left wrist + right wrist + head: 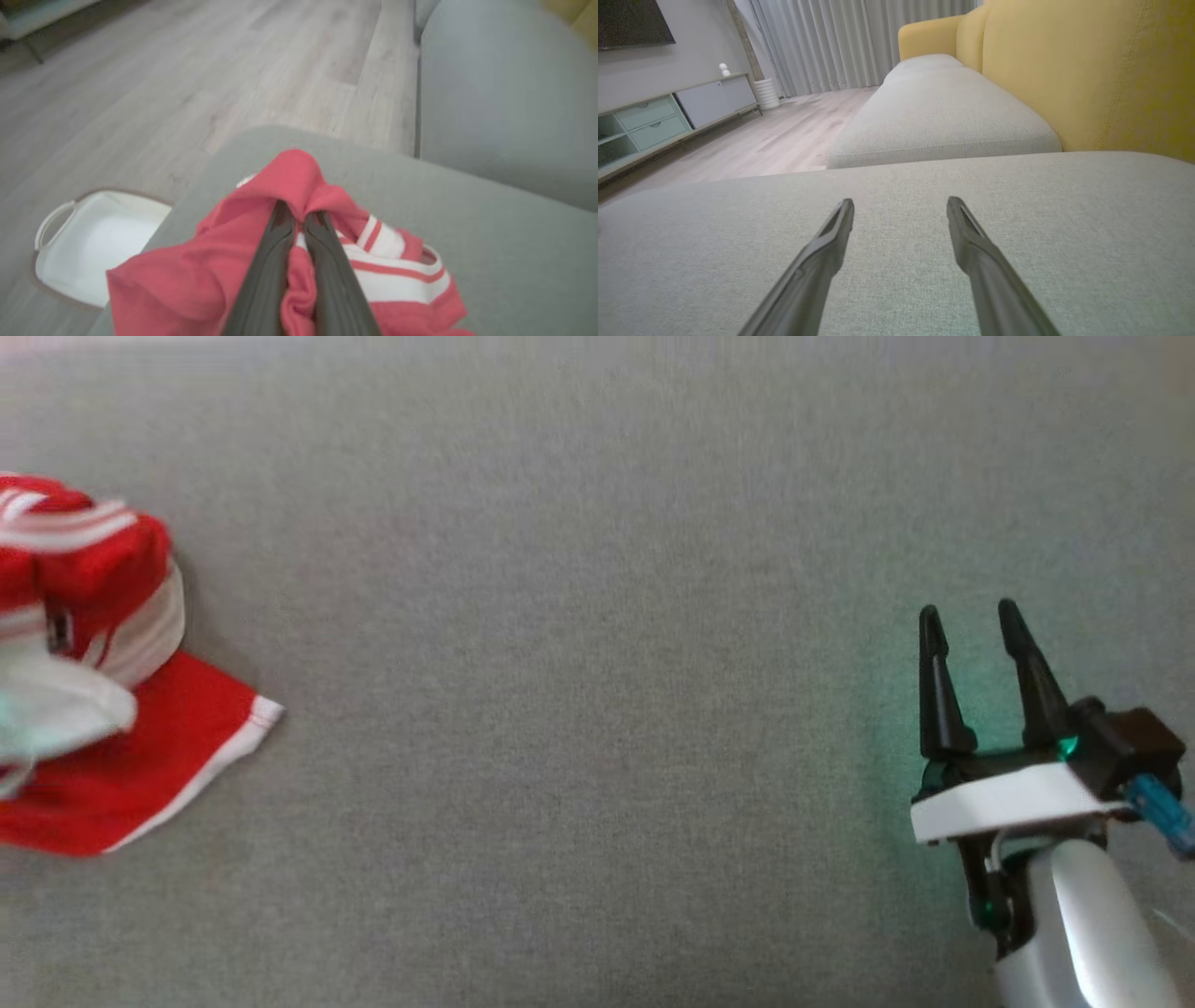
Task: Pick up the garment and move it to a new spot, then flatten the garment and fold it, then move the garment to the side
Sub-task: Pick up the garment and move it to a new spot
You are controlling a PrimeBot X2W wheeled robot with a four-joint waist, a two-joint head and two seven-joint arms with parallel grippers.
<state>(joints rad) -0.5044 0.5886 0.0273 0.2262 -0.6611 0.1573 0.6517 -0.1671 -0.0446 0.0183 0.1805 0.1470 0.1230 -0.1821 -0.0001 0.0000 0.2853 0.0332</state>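
**Left gripper pinched on the bunched garment – right gripper wide and apart**

The red and white garment (140, 747) lay crumpled on the grey cushion (597, 663) at the 9 o'clock edge of the head view, cut off by the frame there. In the left wrist view the left gripper (299, 215) had its two dark fingers drawn narrow, almost together, with a ridge of red cloth (187, 280) squeezed between them and draped over the tips. The garment sat all around the fingers, red folds toward 8 o'clock and white-striped bands toward 4 o'clock.

The right gripper (971, 616) stood at 4 o'clock in the head view, well apart from the garment, fingers spread wide and holding nothing. In its own wrist view the gripper (901, 203) hung just above bare cushion.

A white basket (103, 233) with a loop handle stood on the wooden floor (210, 70) at 8 o'clock in the left wrist view, beside the cushion's edge. Its inside looked plain white – I could not tell what, if anything, lay in it.

In the head view one white-trimmed corner of the garment pointed toward 3 o'clock, the trim running from 7 to 1 o'clock. Bunched and partly out of frame, its long axis could not be told.
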